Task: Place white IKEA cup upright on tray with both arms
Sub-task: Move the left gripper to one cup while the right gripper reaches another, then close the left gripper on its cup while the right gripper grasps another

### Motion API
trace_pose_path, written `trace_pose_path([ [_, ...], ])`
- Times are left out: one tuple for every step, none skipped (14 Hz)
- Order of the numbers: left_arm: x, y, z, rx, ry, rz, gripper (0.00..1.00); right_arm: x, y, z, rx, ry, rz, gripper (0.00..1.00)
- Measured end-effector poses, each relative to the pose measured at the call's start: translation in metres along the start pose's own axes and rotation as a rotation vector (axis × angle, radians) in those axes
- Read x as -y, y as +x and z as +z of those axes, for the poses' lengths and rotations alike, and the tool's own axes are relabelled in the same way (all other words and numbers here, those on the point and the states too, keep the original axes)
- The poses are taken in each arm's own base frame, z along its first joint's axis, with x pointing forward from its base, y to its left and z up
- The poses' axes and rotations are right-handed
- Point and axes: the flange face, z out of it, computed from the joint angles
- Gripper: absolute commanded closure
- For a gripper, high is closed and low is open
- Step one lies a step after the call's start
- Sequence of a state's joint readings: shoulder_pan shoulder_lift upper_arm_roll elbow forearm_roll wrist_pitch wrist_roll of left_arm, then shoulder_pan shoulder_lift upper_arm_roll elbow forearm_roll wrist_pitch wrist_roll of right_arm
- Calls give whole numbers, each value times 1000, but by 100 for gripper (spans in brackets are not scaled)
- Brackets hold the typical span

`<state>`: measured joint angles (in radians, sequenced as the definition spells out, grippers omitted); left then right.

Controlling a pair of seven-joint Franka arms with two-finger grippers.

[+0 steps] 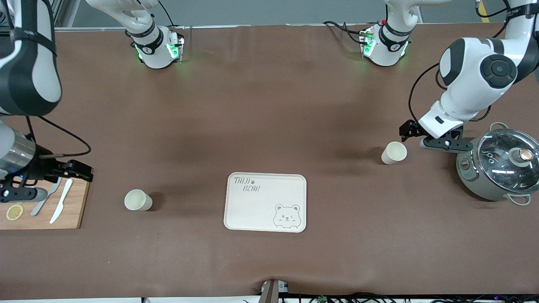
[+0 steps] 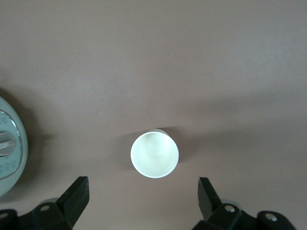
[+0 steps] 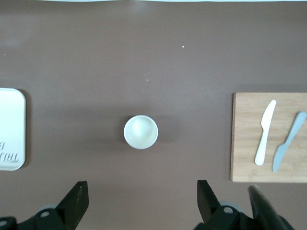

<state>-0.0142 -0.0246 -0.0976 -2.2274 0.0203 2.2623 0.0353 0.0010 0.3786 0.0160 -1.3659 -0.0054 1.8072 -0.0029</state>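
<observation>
Two white cups stand upright on the brown table. One cup is toward the left arm's end, and my left gripper hangs open beside it, between it and the pot, holding nothing. The other cup is toward the right arm's end. My right gripper hovers open and empty over that cup. The cream tray with the bear drawing lies bare between the two cups, nearer to the front camera.
A wooden cutting board at the right arm's end carries a lemon slice, a white knife and a grey knife. A grey pot with a glass lid stands at the left arm's end.
</observation>
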Motion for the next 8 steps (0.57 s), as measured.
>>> trace_pose_path([
  [4, -6, 12, -14, -4, 6, 0, -1, 1, 12, -3, -1, -2, 0],
  [8, -12, 24, -25, -6, 10, 0, -3, 1, 23, -7, -3, -11, 0],
  [11, -18, 35, -32, -7, 14, 0, -6, 0, 34, -9, -4, -28, 0],
  [13, -24, 45, -34, -8, 22, 0, -11, -1, 46, -7, -5, -40, 0],
  [13, -27, 54, -33, -9, 28, 0, -15, -2, 57, 0, -5, -46, 0],
  [13, -29, 62, -35, -10, 32, 0, -19, -4, 67, 7, -6, -47, 0],
  [15, -29, 70, -37, -11, 34, 0, -21, -5, 76, 17, -6, -54, 0],
  [19, -30, 78, -37, -11, 38, 0, -22, -6, 84, 24, -5, -61, 0],
])
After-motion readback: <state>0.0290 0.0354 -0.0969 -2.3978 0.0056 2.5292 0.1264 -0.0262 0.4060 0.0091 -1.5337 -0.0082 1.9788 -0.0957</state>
